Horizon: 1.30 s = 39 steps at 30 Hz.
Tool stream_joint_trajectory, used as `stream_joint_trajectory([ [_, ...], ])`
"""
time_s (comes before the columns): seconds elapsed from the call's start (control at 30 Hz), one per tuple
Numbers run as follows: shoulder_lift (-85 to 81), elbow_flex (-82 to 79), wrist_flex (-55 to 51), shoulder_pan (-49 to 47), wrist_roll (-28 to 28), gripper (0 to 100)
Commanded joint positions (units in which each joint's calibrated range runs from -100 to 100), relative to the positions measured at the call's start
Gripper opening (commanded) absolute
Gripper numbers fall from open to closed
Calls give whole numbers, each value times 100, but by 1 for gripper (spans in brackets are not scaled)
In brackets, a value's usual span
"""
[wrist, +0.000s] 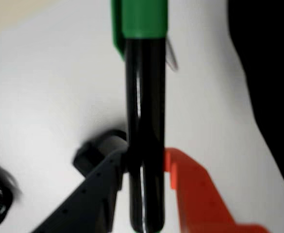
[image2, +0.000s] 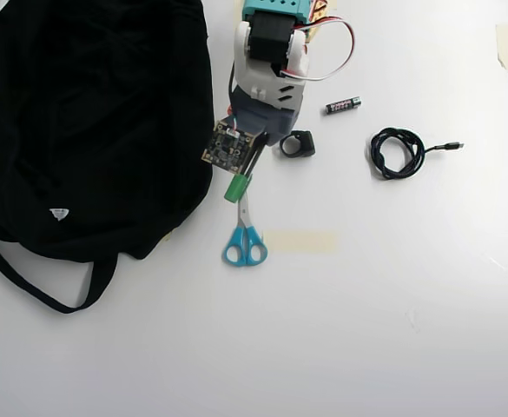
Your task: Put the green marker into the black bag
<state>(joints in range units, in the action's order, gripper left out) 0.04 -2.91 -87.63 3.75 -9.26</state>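
Gripper [wrist: 142, 170], nearest the wrist camera, is pinching the green marker [wrist: 144, 121] by its black barrel, just beside the black bag [image2: 89, 122]; recommended: maintain the pinch, lift clear of the scissors [image2: 244, 234], release only over the bag.

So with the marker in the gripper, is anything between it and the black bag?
Nothing visible but the wrist camera does. The gripper is shut on the green marker, and the black bag lies right beside it in the overhead view; the scissors lie off that line.
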Motion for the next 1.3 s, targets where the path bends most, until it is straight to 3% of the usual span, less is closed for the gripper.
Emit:
stream_joint_trajectory([
  [0.0, -535, -185, 12, 388, 13, 2],
  [0.6, -710, -275, 38, 1398, 3, 2],
  [1.27, -593, -275, 503, 3574, 24, 2],
])
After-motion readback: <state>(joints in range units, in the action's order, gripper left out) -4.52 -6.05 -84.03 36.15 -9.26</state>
